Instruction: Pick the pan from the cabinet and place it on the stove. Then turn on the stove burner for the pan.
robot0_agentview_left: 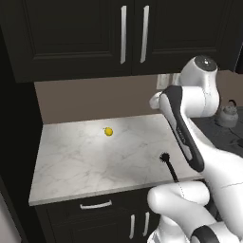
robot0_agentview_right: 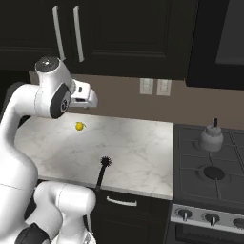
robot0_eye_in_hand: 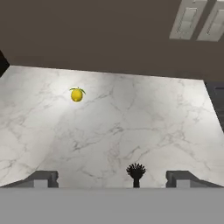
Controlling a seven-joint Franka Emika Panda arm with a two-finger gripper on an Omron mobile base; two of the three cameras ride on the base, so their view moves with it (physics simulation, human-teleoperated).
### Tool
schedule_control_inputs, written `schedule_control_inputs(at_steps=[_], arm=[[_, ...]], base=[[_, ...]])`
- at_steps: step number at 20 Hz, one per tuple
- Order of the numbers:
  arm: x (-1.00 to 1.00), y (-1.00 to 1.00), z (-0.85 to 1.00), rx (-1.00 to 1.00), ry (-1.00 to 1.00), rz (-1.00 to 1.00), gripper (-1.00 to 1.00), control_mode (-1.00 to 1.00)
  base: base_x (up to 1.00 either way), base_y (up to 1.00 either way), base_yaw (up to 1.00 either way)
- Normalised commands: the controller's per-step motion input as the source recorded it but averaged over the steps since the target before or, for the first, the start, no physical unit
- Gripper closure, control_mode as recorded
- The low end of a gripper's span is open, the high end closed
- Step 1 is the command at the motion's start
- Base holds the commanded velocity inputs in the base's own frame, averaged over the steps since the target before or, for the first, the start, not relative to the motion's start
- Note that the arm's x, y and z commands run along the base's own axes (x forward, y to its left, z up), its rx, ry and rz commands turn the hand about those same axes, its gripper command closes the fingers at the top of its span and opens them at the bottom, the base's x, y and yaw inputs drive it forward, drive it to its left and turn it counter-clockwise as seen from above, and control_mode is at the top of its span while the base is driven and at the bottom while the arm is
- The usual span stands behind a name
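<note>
Overhead, cabinet (robot0_agentview_left: 133, 35) doors both closed; pan presumably inside, not visible yet. Pincer (robot0_eye_in_hand: 111, 179) released, jaws wide, holding nothing, raised over the marble bench (robot0_agentview_left: 95, 156) and facing the backsplash. Lemon (robot0_eye_in_hand: 77, 94) and black brush (robot0_agentview_right: 102, 171) lie on the bench. Stove (robot0_agentview_right: 209, 167) to the right carries a kettle (robot0_agentview_right: 211, 137). Judgement: raise the hand, align jaws across one vertical bar handle (robot0_agentview_left: 123, 34), pull along the door's arc.

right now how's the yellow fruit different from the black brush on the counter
The yellow fruit is small, round and bright; the black brush is long and dark, with a bristly head on a thin handle. The fruit sits towards the back wall, the brush at the front edge with its handle past that edge. Both rest on the white marble counter, apart from each other.
</note>
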Motion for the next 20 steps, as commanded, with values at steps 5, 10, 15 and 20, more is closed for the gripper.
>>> schedule_control_inputs(at_steps=[5, 10, 15, 20], arm=[[-0.03, 0.04, 0.41, 0.0, -0.33, 0.0, -1.0, -1.0], [0.0, 0.22, 0.67, 0.0, -0.23, 0.0, -1.0, -1.0], [0.01, 0.23, 0.7, 0.0, -0.16, -0.02, -1.0, -1.0], [0.08, 0.04, 0.63, 0.0, -0.12, -0.02, -1.0, -1.0]], base=[[0.0, 0.0, 0.0], [0.0, 0.0, 0.0], [0.0, 0.0, 0.0], [0.0, 0.0, 0.0]])
